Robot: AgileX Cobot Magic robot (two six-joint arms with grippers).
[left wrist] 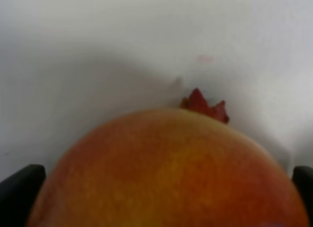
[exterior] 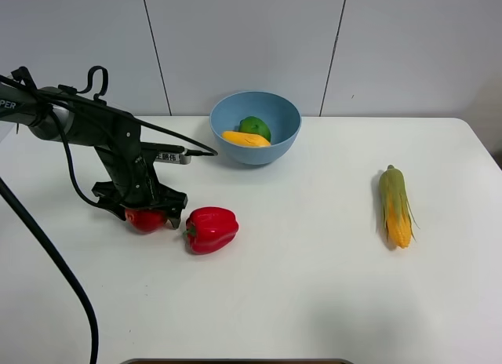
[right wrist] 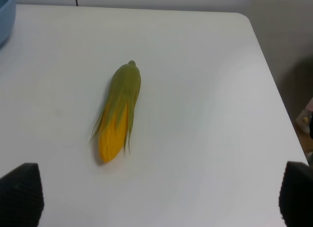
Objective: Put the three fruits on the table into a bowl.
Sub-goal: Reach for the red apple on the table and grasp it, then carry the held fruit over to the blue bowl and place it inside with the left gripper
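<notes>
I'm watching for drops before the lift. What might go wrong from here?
1. The left gripper straddles the apple, a round fruit that may slip out during the lift.
2. The pepper lies right beside the apple and could get nudged.
3. The bowl already holds the lime and mango; a dropped pomegranate may bounce off them.

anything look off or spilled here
Nothing stands out. The lime and mango sit in the upright bowl; the left pincer is around the pomegranate beside the bell pepper. The corn cob lies intact.
</notes>
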